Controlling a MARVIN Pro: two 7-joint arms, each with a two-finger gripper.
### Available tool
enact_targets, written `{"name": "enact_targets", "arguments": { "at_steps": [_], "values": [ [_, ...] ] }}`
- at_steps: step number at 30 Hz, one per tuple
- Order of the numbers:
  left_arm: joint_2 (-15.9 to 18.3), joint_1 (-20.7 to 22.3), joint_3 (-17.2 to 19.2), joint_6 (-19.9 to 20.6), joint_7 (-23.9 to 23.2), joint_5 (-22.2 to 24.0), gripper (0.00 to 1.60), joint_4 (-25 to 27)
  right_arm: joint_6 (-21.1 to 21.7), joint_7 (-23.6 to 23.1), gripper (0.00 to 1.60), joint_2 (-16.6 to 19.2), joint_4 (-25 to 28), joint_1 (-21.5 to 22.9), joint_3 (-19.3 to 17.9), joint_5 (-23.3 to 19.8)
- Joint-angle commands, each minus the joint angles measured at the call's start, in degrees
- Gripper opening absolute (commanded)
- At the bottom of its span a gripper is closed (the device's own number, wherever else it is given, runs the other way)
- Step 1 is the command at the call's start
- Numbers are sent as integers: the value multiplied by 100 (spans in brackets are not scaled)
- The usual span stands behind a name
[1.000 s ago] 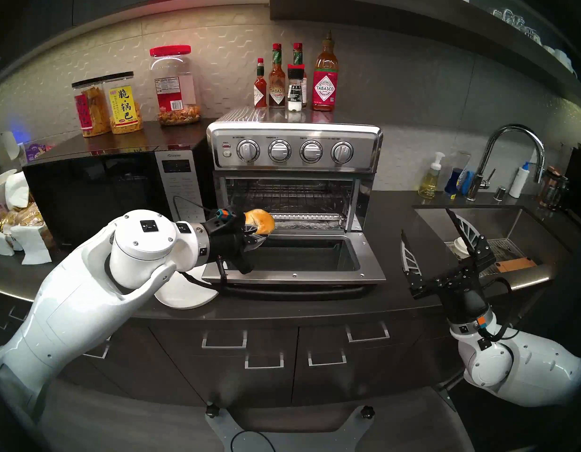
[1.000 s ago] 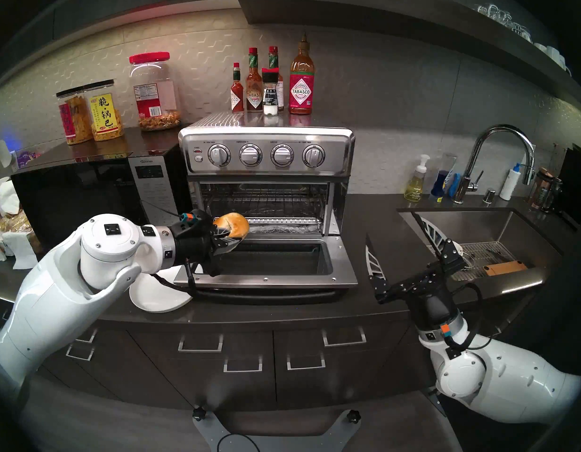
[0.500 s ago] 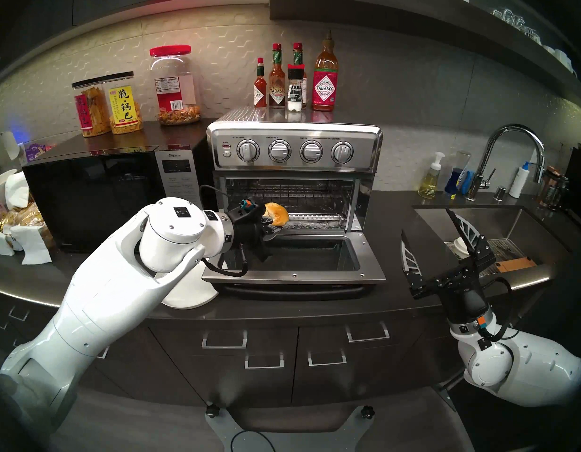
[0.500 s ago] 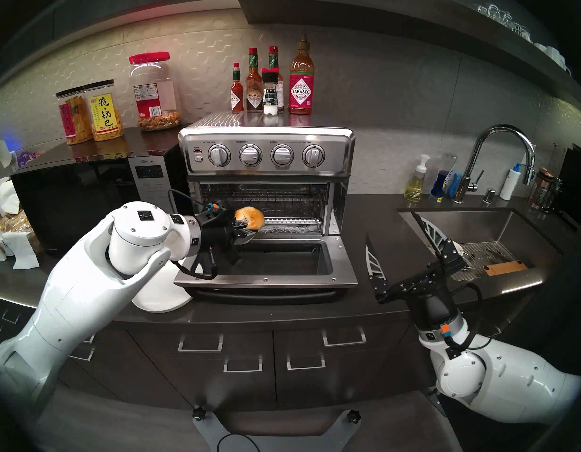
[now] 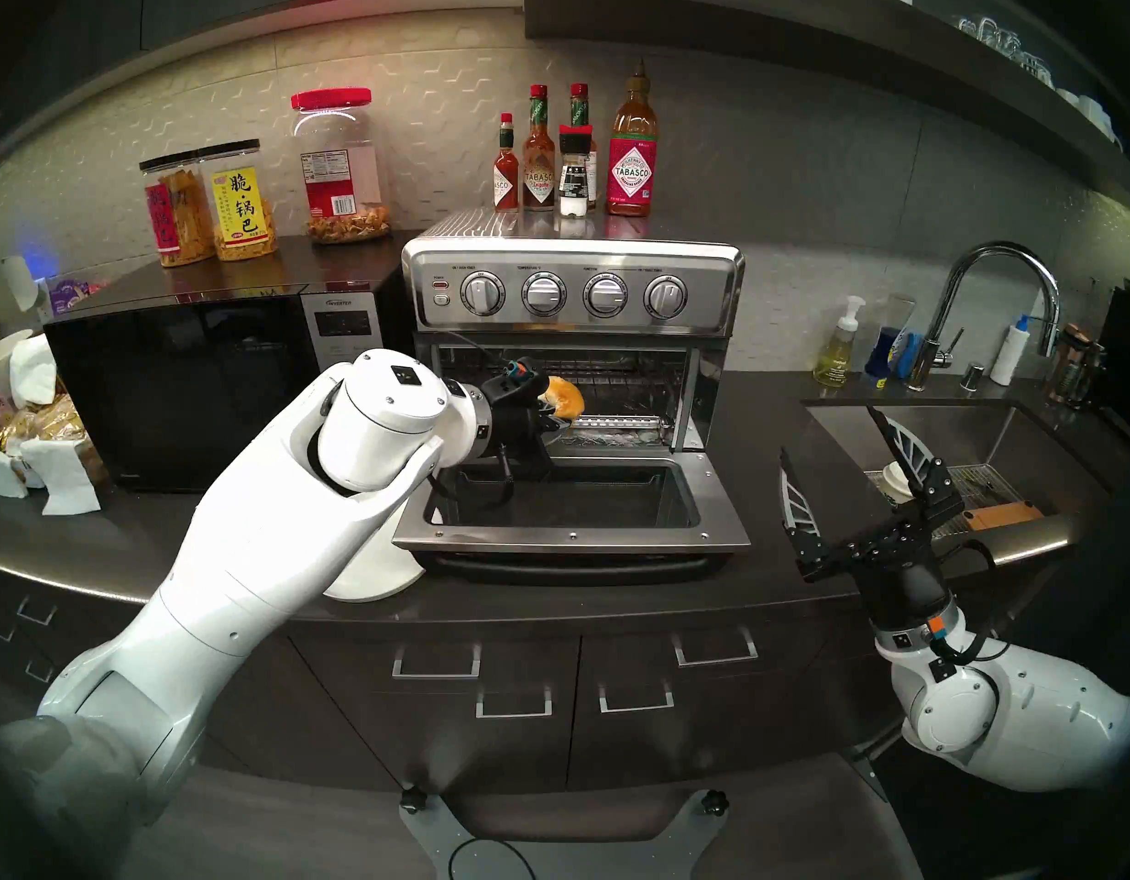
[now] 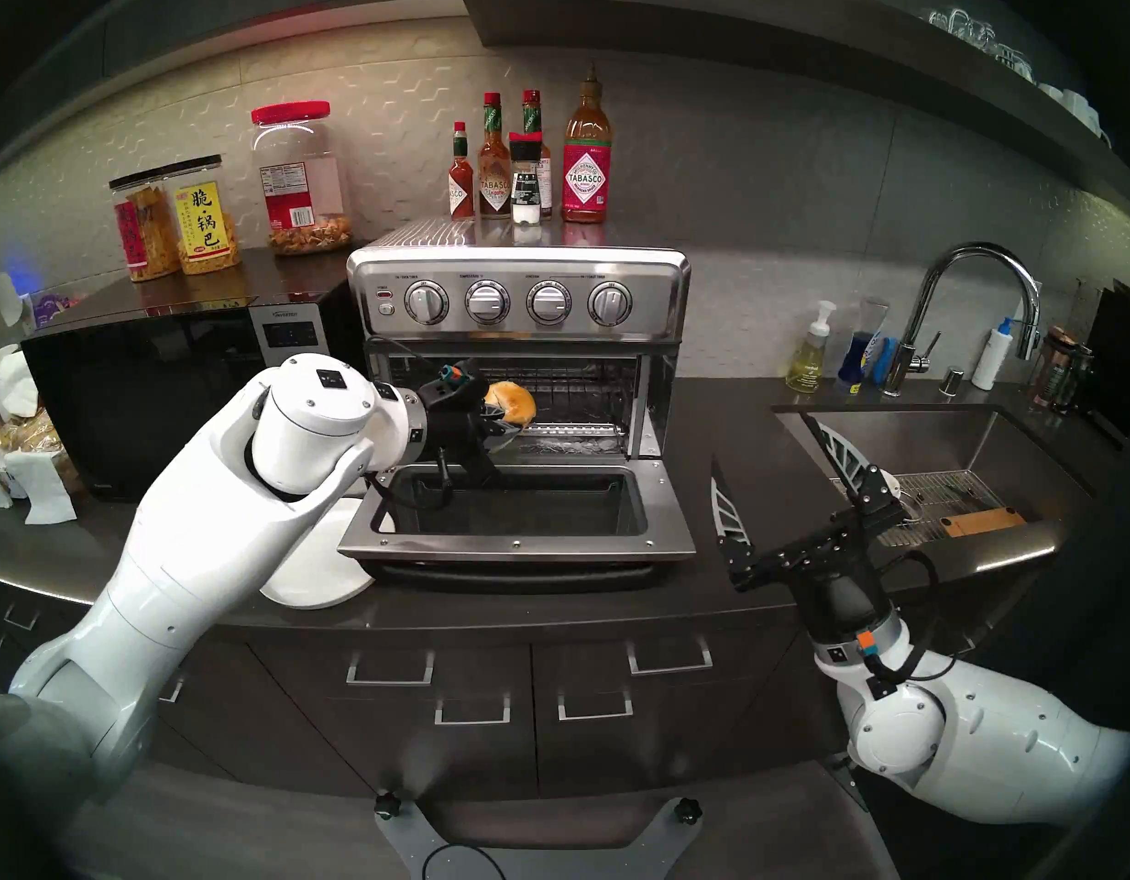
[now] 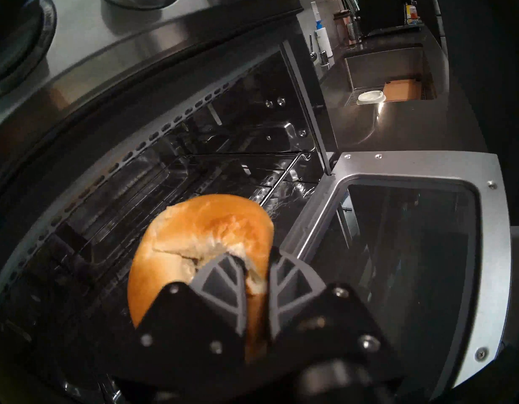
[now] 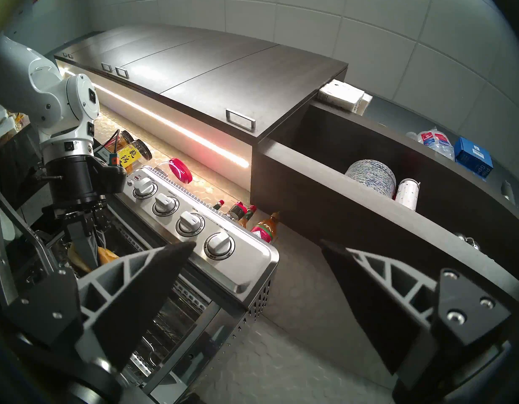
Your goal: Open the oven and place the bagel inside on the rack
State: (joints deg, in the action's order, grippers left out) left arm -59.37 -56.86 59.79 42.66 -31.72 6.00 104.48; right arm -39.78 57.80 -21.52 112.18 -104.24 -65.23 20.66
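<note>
At the oven's (image 5: 572,326) open mouth, the left pincer (image 7: 254,273) clenches the bagel (image 7: 200,249) above the rack (image 5: 613,423). Next, I judge: lower it, then release. The right pincer (image 5: 851,478) hangs open, empty.

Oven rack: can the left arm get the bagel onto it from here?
Probably yes. The oven door is fully down, the rack looks bare, and the left end effector holds the bagel at the opening.
</note>
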Motion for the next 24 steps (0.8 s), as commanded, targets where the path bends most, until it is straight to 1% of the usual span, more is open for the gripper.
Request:
{"name": "enact_targets", "arguments": {
  "at_steps": [1,2,3,6,8,9,11,16,21,24],
  "values": [
    [-371,762,-234,68,-363,-338,0,-223,-1,19,160,-12,57,34,-30,0],
    [-499,544,-79,26,-380,-478,0,-163,-1,20,160,-13,58,34,-30,0],
    [-468,719,-246,45,-452,-521,0,-260,-1,20,160,-13,59,34,-30,0],
    [-470,893,-448,29,-607,-713,0,-405,1,22,160,-13,61,33,-31,0],
    [-500,962,-511,53,-681,-780,0,-486,2,23,160,-13,62,32,-32,0],
    [-454,1052,-618,42,-673,-813,0,-514,3,23,160,-13,62,32,-32,0],
    [-431,1123,-675,47,-707,-824,0,-549,3,24,160,-13,62,32,-32,0],
    [-361,1116,-681,80,-799,-866,0,-479,5,25,160,-13,64,31,-33,0],
    [-279,1030,-610,187,-861,-861,0,-261,6,26,160,-13,65,30,-33,0],
    [-235,1038,-563,209,-867,-890,0,-225,6,26,160,-13,65,31,-33,0]
  ]
}}
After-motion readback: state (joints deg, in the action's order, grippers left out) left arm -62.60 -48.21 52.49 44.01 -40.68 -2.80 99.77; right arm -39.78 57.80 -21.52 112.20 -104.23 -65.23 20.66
